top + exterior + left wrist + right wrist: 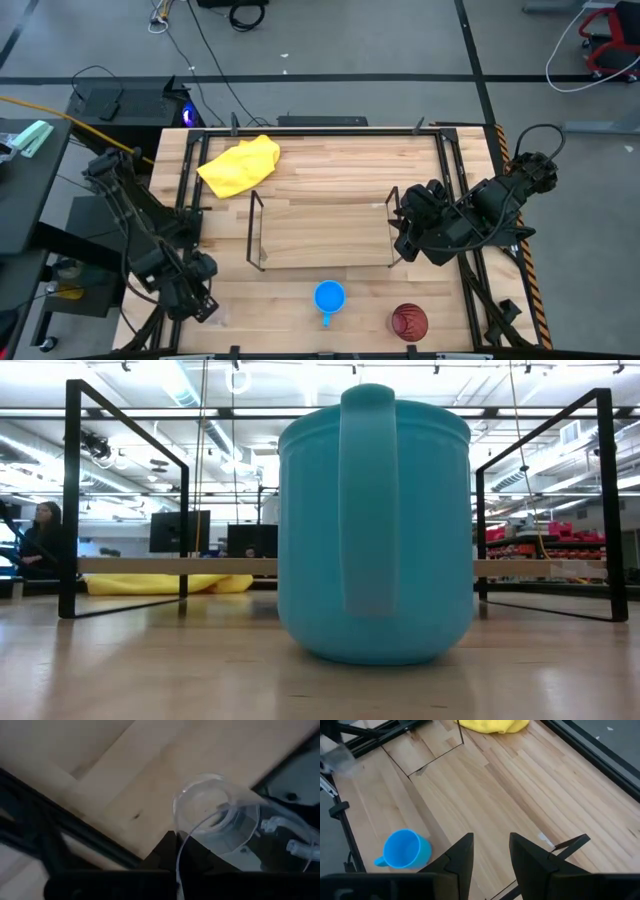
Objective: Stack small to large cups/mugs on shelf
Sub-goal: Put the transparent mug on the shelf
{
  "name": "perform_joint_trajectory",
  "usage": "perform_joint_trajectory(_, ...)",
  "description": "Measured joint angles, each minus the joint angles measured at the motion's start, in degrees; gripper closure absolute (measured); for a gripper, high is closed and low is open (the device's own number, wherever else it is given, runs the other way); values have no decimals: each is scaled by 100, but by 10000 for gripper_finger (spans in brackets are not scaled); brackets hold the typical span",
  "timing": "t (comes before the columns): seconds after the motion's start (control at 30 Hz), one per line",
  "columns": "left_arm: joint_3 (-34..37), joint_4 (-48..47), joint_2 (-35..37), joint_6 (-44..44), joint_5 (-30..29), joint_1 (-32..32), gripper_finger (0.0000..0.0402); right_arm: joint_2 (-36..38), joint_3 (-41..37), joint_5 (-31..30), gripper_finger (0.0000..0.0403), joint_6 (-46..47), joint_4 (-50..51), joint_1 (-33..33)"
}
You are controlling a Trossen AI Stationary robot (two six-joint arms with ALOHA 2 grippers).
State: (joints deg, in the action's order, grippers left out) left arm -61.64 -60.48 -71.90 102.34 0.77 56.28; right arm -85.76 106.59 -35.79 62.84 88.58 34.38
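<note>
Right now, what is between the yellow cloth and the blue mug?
In the high view, the wire shelf stands between the yellow cloth and the blue mug, with bare wooden table around it.

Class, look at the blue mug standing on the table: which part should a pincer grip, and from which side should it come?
Grip the rim of the blue mug from above, one finger inside, one outside. It stands upright with its mouth open upward. Choose wall away from the handle, which points to the table's front edge.
</note>
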Motion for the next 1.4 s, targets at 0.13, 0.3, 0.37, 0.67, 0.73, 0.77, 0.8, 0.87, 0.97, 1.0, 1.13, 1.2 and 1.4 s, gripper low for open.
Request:
perform_joint_trajectory(0.13,-1229,-1094,0,-697,-197,-394,394,0,0,0,270,-68,2,-1)
perform_joint_trajectory(0.3,-2690,-2363,-48,-1785,-816,-1198,394,0,0,2,270,-226,2,-31)
perform_joint_trajectory(0.37,-3130,-2677,-166,-2422,-920,-1631,395,0,0,2,270,-263,2,-64)
perform_joint_trajectory(0.67,-4383,-2954,-1241,-5827,-519,-3689,395,0,0,40,270,-553,2,-244)
perform_joint_trajectory(0.73,-4572,-2949,-1518,-6501,-376,-4113,395,0,0,48,270,-603,1,-289)
perform_joint_trajectory(0.77,-4655,-2957,-1656,-6806,-309,-4307,394,0,0,49,270,-606,2,-307)
perform_joint_trajectory(0.8,-4729,-2952,-1792,-7129,-241,-4503,394,0,0,50,270,-607,2,-321)
perform_joint_trajectory(0.87,-4850,-2956,-2079,-7690,-126,-4853,393,-2,0,50,270,-609,2,-329)
perform_joint_trajectory(0.97,-4922,-2953,-2475,-8373,50,-5281,395,-2,0,50,270,-625,0,-327)
perform_joint_trajectory(1.0,-4922,-2956,-2598,-8577,89,-5389,395,-2,0,50,270,-625,0,-327)
perform_joint_trajectory(1.13,-4920,-2954,-3147,-9459,134,-5650,394,0,0,48,270,-625,-2,-329)
perform_joint_trajectory(1.2,-4920,-2956,-3405,-9839,138,-5698,393,-2,0,48,270,-668,-2,-327)
perform_joint_trajectory(1.4,-4916,-2953,-4071,-10555,120,-5673,395,-2,0,48,270,-756,-2,-327)
